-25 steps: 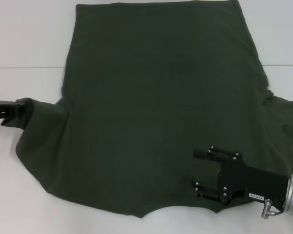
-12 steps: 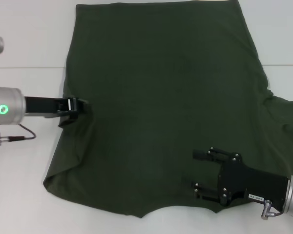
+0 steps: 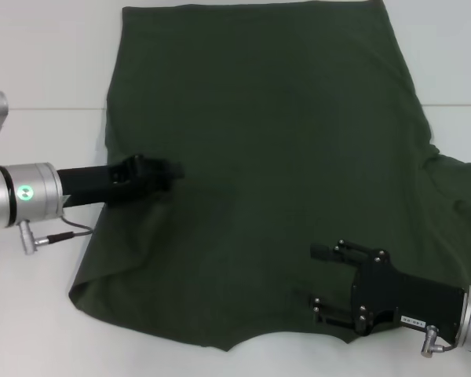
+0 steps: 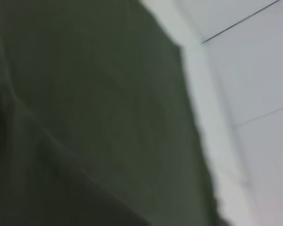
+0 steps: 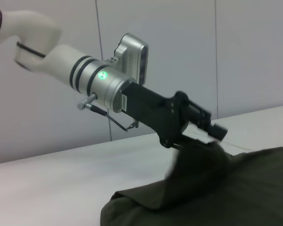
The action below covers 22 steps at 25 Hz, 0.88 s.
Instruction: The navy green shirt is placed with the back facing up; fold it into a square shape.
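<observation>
White tabletop (image 3: 39, 71) runs under everything we can see, with a pale wall behind it in the right wrist view. We count one shirt (image 3: 267, 157), one left gripper (image 3: 171, 170) and one right gripper (image 3: 318, 275).

We find the shirt spread across the middle of the table, plain dark green side up, its far hem reaching the top of the head view and its near edge ending in a shallow curve close to the robot. One sleeve (image 3: 459, 192) lies spread out flat on the right side; on the left side the cloth is folded inward over the body of the shirt, so that the left edge runs fairly straight.

We see the left gripper reaching in from the left over the shirt's left part, opening to let go of a pinch of cloth: in the right wrist view the fabric (image 5: 198, 160) rises in a peak up to its fingers (image 5: 212, 129) (the left wrist view shows only green cloth and white table beside it).

We see the right gripper low over the near right part of the shirt, its two fingers spread apart and holding nothing, pointing toward the left
</observation>
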Each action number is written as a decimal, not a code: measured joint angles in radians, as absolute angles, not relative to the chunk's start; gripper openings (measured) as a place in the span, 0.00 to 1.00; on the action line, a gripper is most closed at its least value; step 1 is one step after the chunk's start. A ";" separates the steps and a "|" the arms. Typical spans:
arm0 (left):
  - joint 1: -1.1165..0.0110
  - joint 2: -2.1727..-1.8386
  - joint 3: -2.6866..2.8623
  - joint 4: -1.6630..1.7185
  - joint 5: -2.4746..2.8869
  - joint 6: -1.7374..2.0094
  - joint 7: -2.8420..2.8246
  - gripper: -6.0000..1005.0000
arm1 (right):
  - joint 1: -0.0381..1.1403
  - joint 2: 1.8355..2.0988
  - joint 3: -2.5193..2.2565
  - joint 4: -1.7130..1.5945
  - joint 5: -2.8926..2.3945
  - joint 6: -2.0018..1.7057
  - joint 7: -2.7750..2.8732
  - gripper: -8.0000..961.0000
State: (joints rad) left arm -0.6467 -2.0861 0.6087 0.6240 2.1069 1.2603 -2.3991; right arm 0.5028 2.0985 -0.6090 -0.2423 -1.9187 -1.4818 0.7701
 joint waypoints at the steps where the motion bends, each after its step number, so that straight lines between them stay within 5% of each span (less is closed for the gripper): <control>1: -0.645 -2.082 0.598 0.597 2.075 1.275 -2.385 0.30 | 0.502 2.098 -0.609 -0.242 -1.919 -1.482 0.770 0.81; 8: -0.617 -2.074 0.557 0.549 2.032 1.273 -2.360 0.47 | 0.501 2.098 -0.609 -0.242 -1.919 -1.483 0.769 0.81; 14: -0.556 -2.072 0.542 0.595 2.033 1.361 -2.122 0.74 | 0.480 2.098 -0.595 -0.240 -1.914 -1.484 0.775 0.81; 18: -0.474 -2.105 0.533 0.651 2.025 1.493 -1.694 0.86 | 0.467 2.094 -0.555 -0.251 -1.909 -1.484 0.831 0.81; 22: -0.379 -2.151 0.527 0.694 1.994 1.581 -1.306 0.86 | 0.459 2.090 -0.515 -0.279 -1.908 -1.484 0.913 0.81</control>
